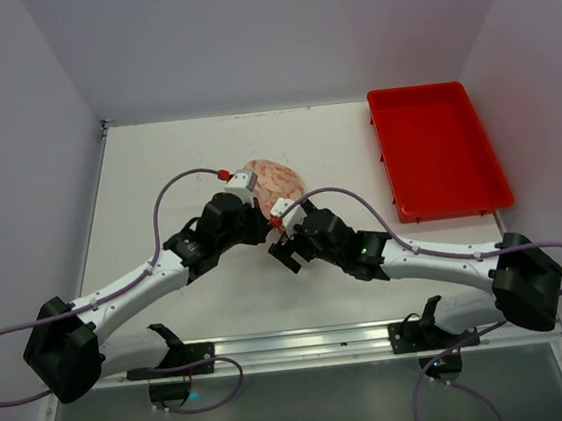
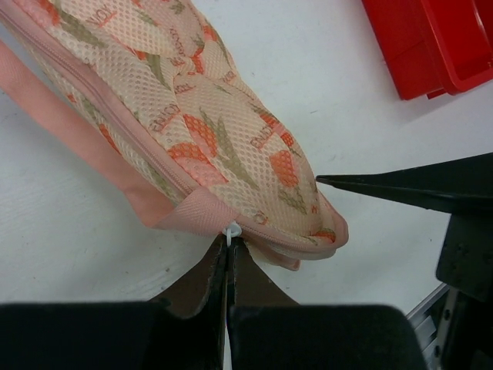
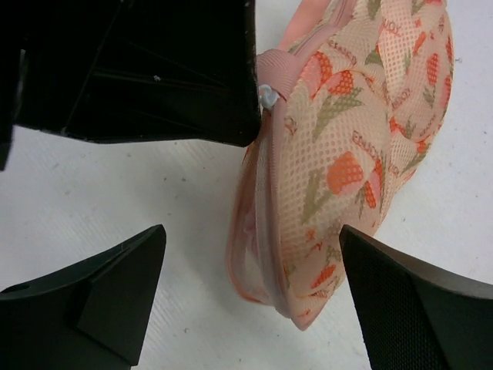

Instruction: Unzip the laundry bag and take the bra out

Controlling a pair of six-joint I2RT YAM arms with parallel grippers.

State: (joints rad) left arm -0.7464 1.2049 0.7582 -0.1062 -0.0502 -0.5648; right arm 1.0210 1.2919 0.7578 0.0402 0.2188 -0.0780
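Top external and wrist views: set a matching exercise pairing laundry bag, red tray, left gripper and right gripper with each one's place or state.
Things: 1 laundry bag; 2 red tray; 3 left gripper; 4 right gripper.
States: A open, a finger either side of the bag's end; B on the table, far right corner; C shut on the white zipper pull; D lying near the table's middle.
Pairs: 1-D; 2-B; 3-C; 4-A.

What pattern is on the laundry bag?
The laundry bag has orange-pink flowers on cream mesh, pink trim; clearest in left wrist view.
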